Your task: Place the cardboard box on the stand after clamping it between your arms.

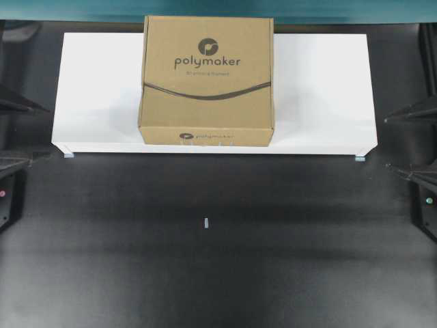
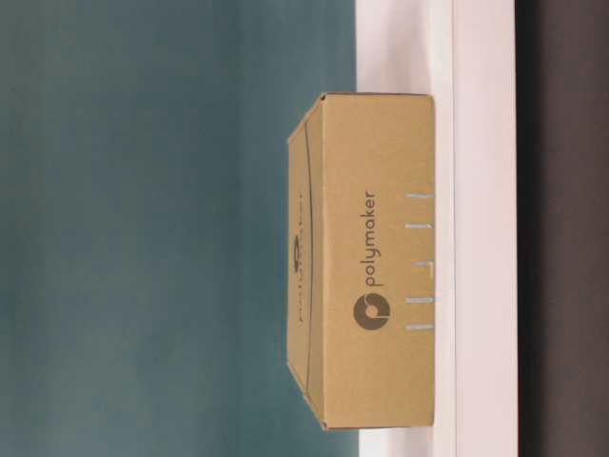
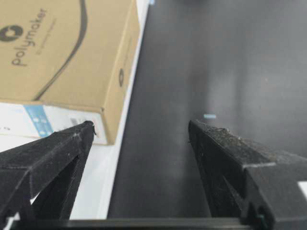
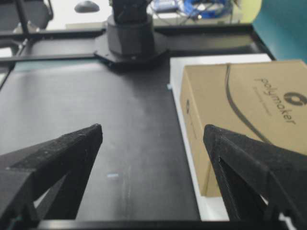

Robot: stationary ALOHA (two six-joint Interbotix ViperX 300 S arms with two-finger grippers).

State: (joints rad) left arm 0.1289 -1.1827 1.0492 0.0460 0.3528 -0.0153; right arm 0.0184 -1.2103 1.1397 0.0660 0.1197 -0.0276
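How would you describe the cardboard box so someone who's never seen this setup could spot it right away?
Find the black table, then the wide low white stand along its far side. The cardboard box sits on the middle of the stand: the only brown thing there, flat and square, printed "polymaker" with a dark round logo and a curved line.

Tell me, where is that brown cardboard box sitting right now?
Seen from overhead, the cardboard box sits on the white stand, about midway along it, with both grippers far off at the table's sides.
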